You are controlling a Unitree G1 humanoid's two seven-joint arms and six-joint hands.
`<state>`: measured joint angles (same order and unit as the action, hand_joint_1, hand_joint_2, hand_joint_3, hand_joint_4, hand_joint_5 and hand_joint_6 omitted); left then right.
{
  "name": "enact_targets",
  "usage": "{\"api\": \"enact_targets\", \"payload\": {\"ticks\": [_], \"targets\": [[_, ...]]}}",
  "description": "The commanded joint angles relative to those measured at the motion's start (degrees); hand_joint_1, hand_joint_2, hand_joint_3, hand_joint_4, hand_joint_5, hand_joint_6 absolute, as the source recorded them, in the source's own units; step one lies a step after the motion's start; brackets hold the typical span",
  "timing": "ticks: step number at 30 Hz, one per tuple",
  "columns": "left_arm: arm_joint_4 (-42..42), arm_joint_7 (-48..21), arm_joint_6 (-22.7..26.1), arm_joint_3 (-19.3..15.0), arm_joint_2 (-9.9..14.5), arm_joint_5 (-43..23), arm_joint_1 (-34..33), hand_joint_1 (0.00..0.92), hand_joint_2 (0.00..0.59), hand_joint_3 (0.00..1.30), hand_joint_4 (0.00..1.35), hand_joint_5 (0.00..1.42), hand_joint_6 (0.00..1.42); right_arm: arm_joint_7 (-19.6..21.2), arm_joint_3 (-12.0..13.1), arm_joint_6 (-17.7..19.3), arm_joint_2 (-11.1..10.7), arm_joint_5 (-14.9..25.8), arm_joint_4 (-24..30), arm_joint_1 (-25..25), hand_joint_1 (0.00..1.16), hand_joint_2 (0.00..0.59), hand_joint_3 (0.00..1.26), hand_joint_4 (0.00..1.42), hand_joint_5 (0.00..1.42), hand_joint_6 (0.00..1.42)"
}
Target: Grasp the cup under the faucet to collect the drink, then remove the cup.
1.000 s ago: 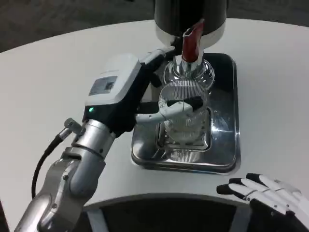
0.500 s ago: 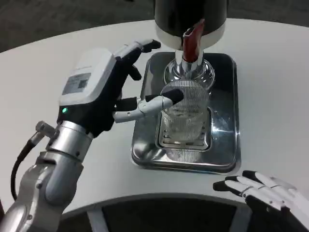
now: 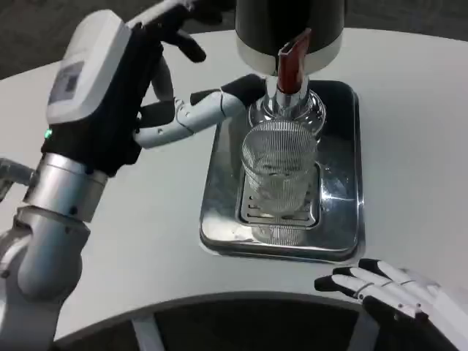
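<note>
Left hand hangs raised over the white table at the picture's left, fingers spread and holding nothing; its thumb reaches right toward the base of the faucet, and whether the black tip touches the metal cannot be told. Its upper fingers run off the top edge, and the silver forearm below is cut by the left and bottom edges. Right of it lies the steel drip tray, square to the dispenser, whose dark body is cropped at the top so only its lower part and the red tap lever show. On the tray's grate, directly under the faucet, stands the ribbed clear cup, upright and apart from both hands; what it holds is hard to make out through the glass. At the lower right corner the right hand is held raised near the table's edge, fingers loosely apart and empty, its back cut off by the frame
</note>
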<state>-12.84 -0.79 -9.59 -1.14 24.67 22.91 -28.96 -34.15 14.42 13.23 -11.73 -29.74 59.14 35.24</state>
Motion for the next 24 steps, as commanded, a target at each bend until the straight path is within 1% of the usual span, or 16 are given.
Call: {"api": "enact_targets", "payload": {"ticks": [1, 3, 6, 8, 11, 15, 17, 19, 24], "targets": [[-1.5, -3.2, -1.3, -1.2, 0.3, -5.6, -5.2, 0.061, 0.086, 0.41, 0.42, 0.54, 0.9, -0.8, -0.8, -0.1, 0.6, -0.6, 0.9, -0.3, 0.46, 0.468, 0.2, 0.12, 0.05, 0.05], [-1.3, -4.6, -1.1, -1.3, -0.1, -8.4, -7.5, 0.042, 0.083, 0.42, 0.43, 0.51, 0.79, -0.8, -1.1, -0.1, 0.8, -0.9, 0.9, -0.5, 0.46, 0.468, 0.2, 0.12, 0.05, 0.05], [-0.4, -6.5, -0.7, -1.2, -0.9, -12.4, -10.6, 0.015, 0.085, 0.44, 0.42, 0.46, 0.57, -0.9, -1.3, 0.0, 1.0, -1.0, 0.9, -0.6, 0.46, 0.471, 0.2, 0.12, 0.05, 0.05], [0.7, -7.9, -0.4, -1.0, -1.6, -15.2, -12.8, 0.001, 0.082, 0.44, 0.41, 0.43, 0.49, -0.8, -1.2, 0.1, 1.2, -1.1, 0.9, -0.4, 0.46, 0.472, 0.2, 0.12, 0.05, 0.05], [2.8, -10.1, 0.2, -0.7, -2.6, -18.8, -15.6, 0.0, 0.084, 0.42, 0.37, 0.4, 0.45, -0.8, -1.0, 0.4, 1.4, -0.9, 0.9, -0.2, 0.47, 0.473, 0.2, 0.12, 0.05, 0.05], [5.9, -13.9, 2.1, 0.1, -3.3, -22.7, -18.4, 0.0, 0.086, 0.33, 0.26, 0.34, 0.4, -0.6, -0.4, 0.9, 1.5, -0.5, 0.9, 0.2, 0.47, 0.474, 0.2, 0.12, 0.05, 0.05], [7.5, -16.1, 3.6, 0.6, -3.4, -24.2, -19.5, 0.0, 0.088, 0.31, 0.23, 0.31, 0.39, -0.5, -0.1, 1.2, 1.6, -0.2, 0.9, 0.4, 0.47, 0.474, 0.2, 0.12, 0.05, 0.05], [9.2, -18.9, 6.1, 1.3, -3.1, -25.5, -20.5, 0.0, 0.085, 0.3, 0.21, 0.3, 0.37, -0.4, 0.4, 1.6, 1.6, 0.1, 0.9, 0.7, 0.47, 0.474, 0.2, 0.12, 0.05, 0.05], [11.6, -23.9, 10.7, 2.2, -2.8, -27.4, -21.7, 0.0, 0.087, 0.25, 0.16, 0.26, 0.35, -0.4, 1.3, 2.4, 2.0, 0.8, 0.9, 1.1, 0.47, 0.474, 0.2, 0.12, 0.05, 0.05]]}}
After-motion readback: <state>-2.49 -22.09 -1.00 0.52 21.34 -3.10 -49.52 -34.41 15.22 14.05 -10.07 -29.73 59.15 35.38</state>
